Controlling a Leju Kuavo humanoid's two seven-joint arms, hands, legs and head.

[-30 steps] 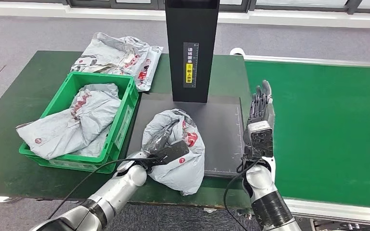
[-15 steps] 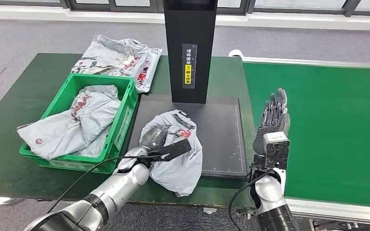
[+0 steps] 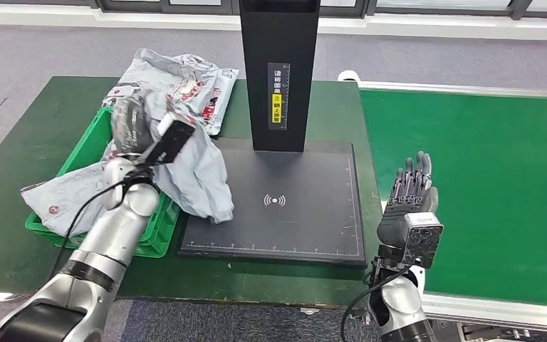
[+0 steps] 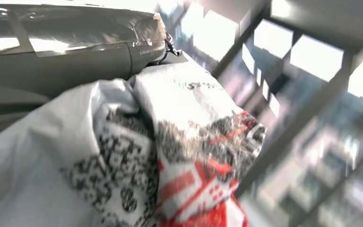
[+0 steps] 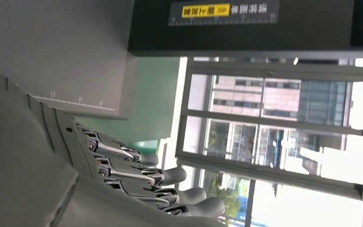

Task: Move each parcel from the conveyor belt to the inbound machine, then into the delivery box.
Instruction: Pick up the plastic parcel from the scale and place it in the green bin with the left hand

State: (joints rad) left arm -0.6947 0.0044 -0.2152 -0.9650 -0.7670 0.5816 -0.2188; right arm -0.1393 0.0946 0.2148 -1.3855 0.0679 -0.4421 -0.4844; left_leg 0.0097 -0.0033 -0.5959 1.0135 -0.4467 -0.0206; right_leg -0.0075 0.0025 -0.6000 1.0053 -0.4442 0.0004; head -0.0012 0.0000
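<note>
My left hand [image 3: 134, 125] grips a grey plastic parcel [image 3: 198, 173] with red print and holds it up over the right rim of the green delivery box [image 3: 87, 140]; the bag hangs down onto the left edge of the black inbound machine's plate [image 3: 285, 206]. Close up in the left wrist view, the crumpled parcel [image 4: 170, 156] lies against my hand [image 4: 66, 52]. Another grey parcel [image 3: 78, 187] lies in the box. My right hand [image 3: 411, 201] stands upright and holds nothing, fingers straight, at the plate's right edge beside the green conveyor belt [image 3: 484, 185]. Its fingers [image 5: 137, 175] show in the right wrist view.
The machine's black post [image 3: 279, 71] rises at the back of the plate. More grey parcels [image 3: 178, 82] are piled on the dark green table [image 3: 35, 128] behind the box. Grey floor runs beyond the table.
My left hand has lifted the parcel off the plate and carried it up and left to the box's rim. My right hand has drawn back toward me and rightward.
</note>
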